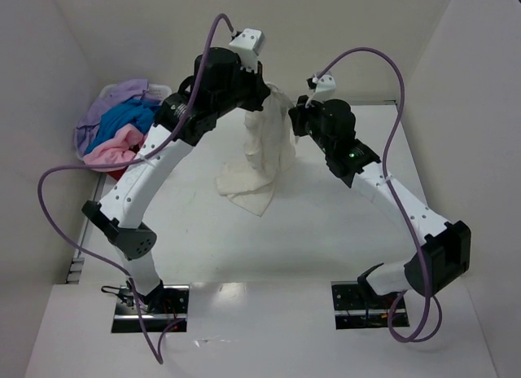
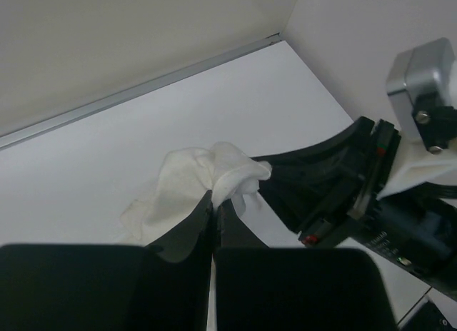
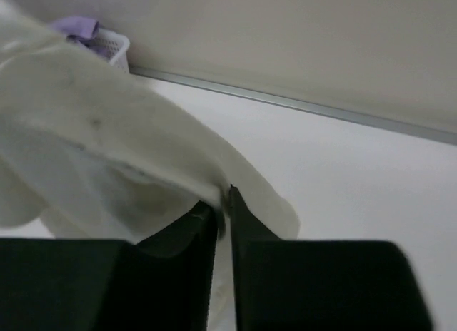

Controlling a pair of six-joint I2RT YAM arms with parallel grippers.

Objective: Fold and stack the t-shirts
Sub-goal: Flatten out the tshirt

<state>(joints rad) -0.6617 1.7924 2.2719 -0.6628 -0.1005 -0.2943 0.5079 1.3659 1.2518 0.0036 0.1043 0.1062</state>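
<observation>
Holding the cream-white t-shirt (image 1: pixel 264 154) aloft toward twelve o'clock, left tool (image 2: pixel 214 206) and right tool (image 3: pixel 223 202) each pinched on its cloth, hem brushing the tabletop (image 1: pixel 342 231), I judge spreading it flat comes next, before any fold.

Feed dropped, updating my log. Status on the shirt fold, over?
Left gripper, right gripper: both shut on cream-white t-shirt. Shirt lifted, lower end draped on table. Other shirts heaped in basket. Nothing blocking.

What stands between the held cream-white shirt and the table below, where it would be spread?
Nothing visible. The left gripper and right gripper pinch the cream-white shirt. The table around its hanging end is bare. The basket of other shirts sits far left.
</observation>
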